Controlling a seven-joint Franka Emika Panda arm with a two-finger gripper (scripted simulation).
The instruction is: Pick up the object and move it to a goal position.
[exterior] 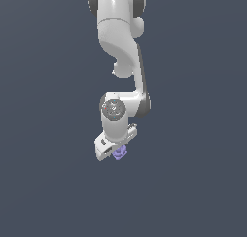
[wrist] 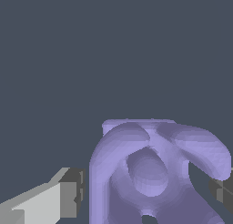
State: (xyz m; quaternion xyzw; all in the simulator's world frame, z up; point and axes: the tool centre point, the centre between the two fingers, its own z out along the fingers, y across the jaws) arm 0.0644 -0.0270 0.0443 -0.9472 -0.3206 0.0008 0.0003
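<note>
The object (exterior: pixel 120 152) is a small lavender-purple knobbly blob, directly under the white gripper (exterior: pixel 115 151) in the exterior view. In the wrist view the object (wrist: pixel 154 173) is large and close and sits between the two fingers. One finger (wrist: pixel 68 196) stands beside it with a narrow strip of background showing between its dark pad and the object. The other finger (wrist: pixel 223 191) is at the picture's edge, close against a lobe of the object. The jaws are open around the object. The object's lower part is cut off by the wrist picture's edge.
The white arm (exterior: pixel 118 43) comes down from the top of the exterior view. All around is a plain dark grey-blue surface (exterior: pixel 48 183) with no other objects, edges or goal marker in view.
</note>
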